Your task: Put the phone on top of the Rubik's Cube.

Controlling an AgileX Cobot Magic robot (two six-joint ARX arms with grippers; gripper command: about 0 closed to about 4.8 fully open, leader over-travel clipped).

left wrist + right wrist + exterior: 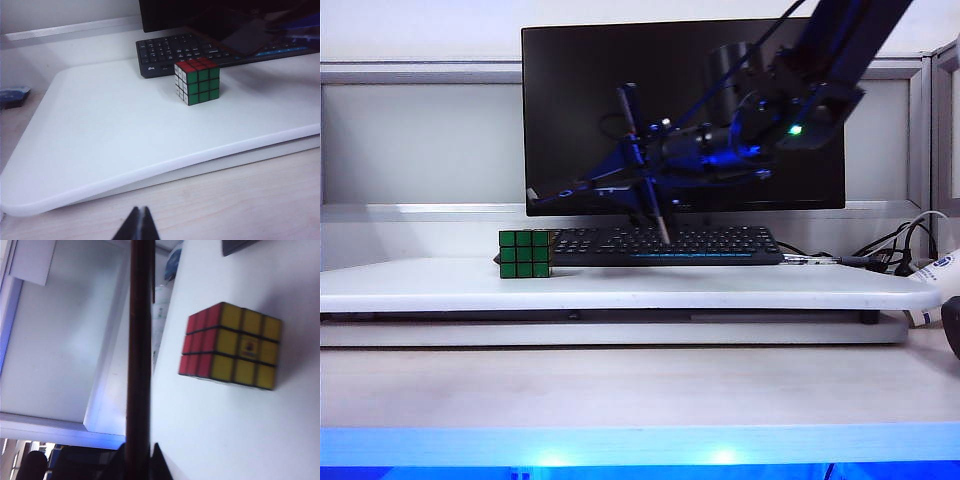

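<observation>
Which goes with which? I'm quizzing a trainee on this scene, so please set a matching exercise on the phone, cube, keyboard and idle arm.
1. phone
2. Rubik's Cube
3. left gripper
4. keyboard

A. jaws shut, low over the desk
B. lies below the monitor
C. on edge in the air, clamped by the right gripper
D. stands on the white board, top bare

Pairs: 1-C, 2-D, 3-A, 4-B
</observation>
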